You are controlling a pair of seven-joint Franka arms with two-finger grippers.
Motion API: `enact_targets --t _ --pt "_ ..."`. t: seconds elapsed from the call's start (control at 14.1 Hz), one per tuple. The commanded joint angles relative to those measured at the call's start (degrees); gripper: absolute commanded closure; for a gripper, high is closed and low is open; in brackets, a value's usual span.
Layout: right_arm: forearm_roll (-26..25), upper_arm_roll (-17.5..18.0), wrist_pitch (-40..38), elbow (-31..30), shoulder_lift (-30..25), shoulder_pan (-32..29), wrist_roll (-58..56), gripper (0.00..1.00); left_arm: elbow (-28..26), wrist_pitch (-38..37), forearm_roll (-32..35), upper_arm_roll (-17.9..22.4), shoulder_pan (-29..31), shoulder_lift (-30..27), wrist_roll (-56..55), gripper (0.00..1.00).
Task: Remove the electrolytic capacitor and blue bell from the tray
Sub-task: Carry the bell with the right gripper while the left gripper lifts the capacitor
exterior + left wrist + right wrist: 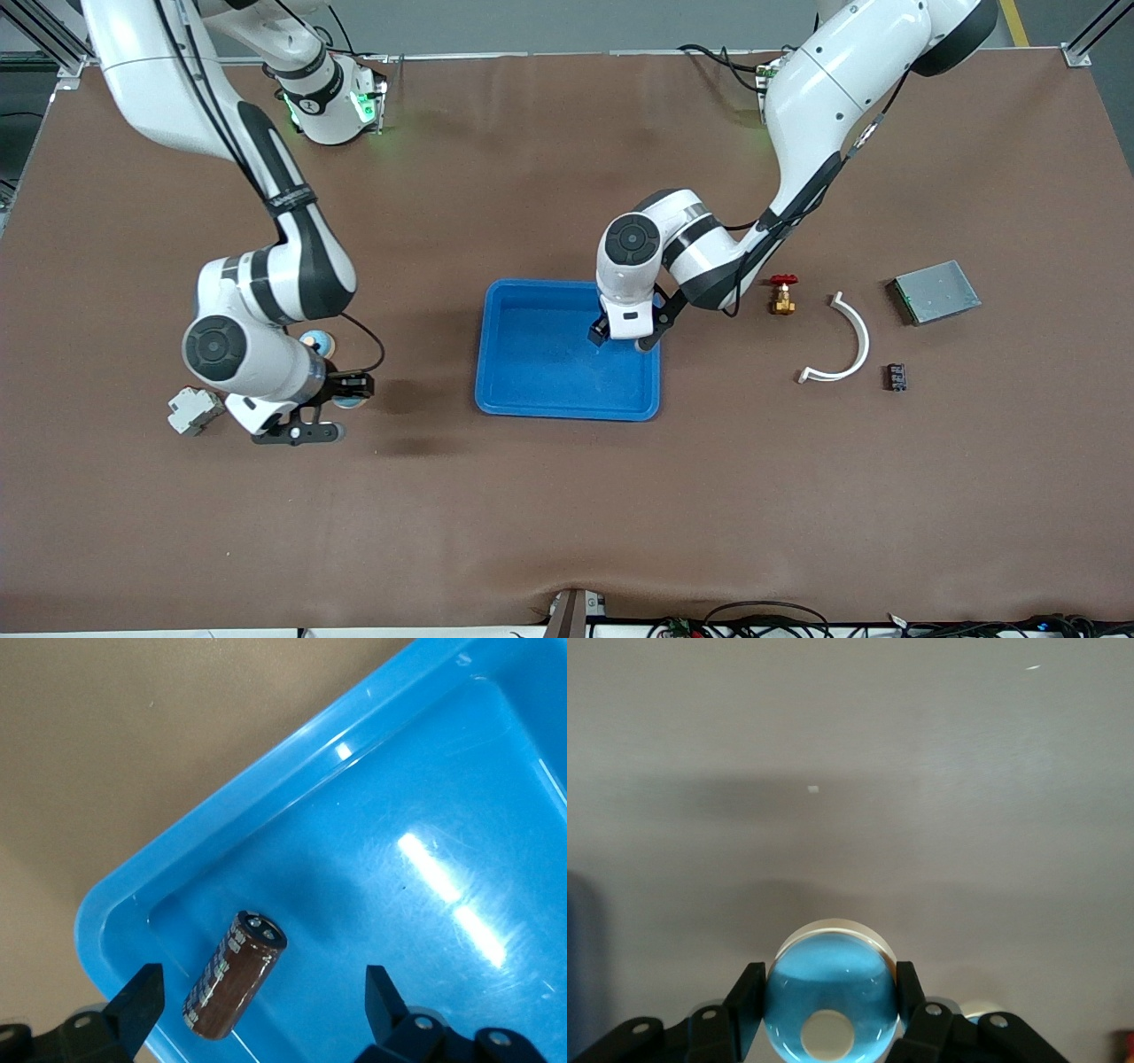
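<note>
The left claw (pixel 624 340) hangs inside the blue tray (pixel 567 403), at the corner toward the left arm's end and farther from the front camera. Its fingers (pixel 142 997) are spread wide with nothing between them. The brown capacitor (pixel 233 974) lies on its side on the tray floor, below and between those fingers, close to the tray wall.

The right claw (pixel 341 390) is over the brown counter (pixel 567 514) toward the right arm's end, well apart from the tray. Its fingers (pixel 749 992) are clamped on the blue bell (pixel 830 997), one on each side of the dome.

Nearby on the counter sits a small white block (pixel 193 410).
</note>
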Motion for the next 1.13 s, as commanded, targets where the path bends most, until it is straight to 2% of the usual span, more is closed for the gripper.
enact_targets --t 0.0,0.35,1.06 --pt "0.14 1.01 3.24 -4.96 -2.62 -4.71 -7.03 1.0 -0.6 0.88 1.49 0.26 -0.46 -0.17 -1.37 0.0" --pt "0.05 0.92 12.73 -9.97 -2.1 -8.05 -14.85 1.0 -0.34 1.23 3.86 0.26 -0.81 1.15 -1.28 0.0" --pt "-0.04 0.92 18.62 -11.2 1.33 -10.96 -19.35 1.0 -0.25 2.02 4.74 0.26 -1.87 2.29 -1.37 0.0"
